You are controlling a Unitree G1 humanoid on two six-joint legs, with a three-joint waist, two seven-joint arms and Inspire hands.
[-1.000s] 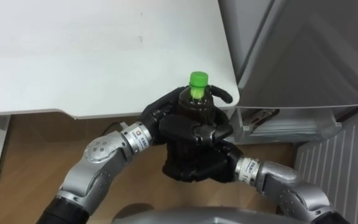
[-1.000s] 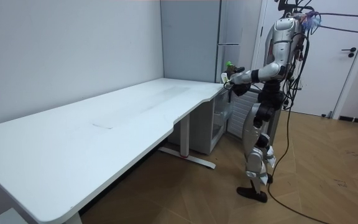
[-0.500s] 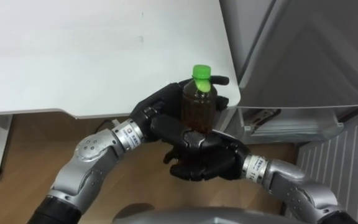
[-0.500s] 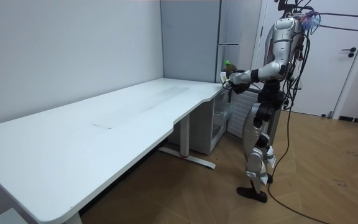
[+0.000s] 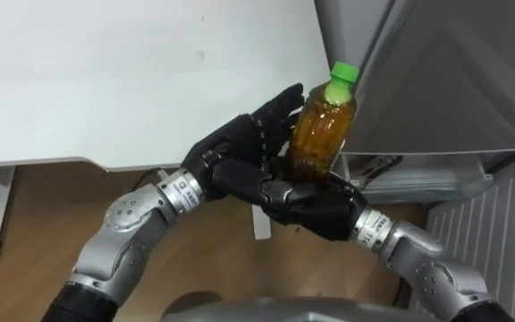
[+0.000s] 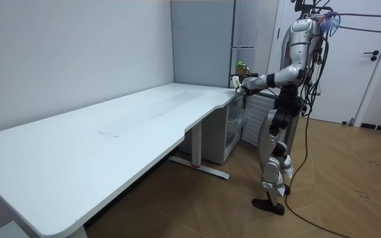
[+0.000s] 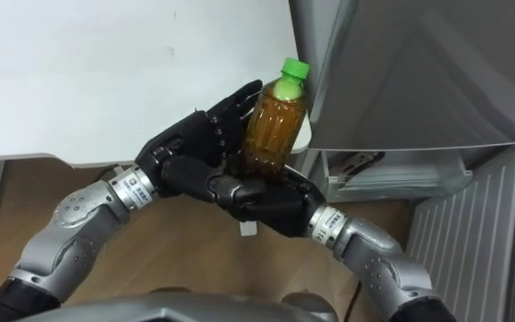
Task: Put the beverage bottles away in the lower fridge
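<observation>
A brown tea bottle [image 5: 322, 134] with a green cap [image 5: 343, 72] is held tilted to the right, in front of the white table's [image 5: 150, 80] corner. My right hand [image 5: 316, 204] is shut round the bottle's lower part from below. My left hand [image 5: 244, 148] is open, its straight fingers lying against the bottle's left side. In the right eye view the bottle [image 7: 274, 130] sits between the left hand [image 7: 199, 134] and the right hand [image 7: 271, 204]. In the room view I stand at the table's far corner, with the bottle [image 6: 241, 67] held out towards the grey fridge [image 6: 243, 39].
The grey fridge [image 5: 454, 80] stands to the right of the table, its lower compartment [image 5: 418, 179] open with a shelf showing. A ribbed white panel [image 5: 490, 233] stands at the lower right. Wooden floor lies below the table edge.
My left hand has opened its fingers off the bottle. My right hand has closed round it from below and carried it up and to the right, tilting it.
</observation>
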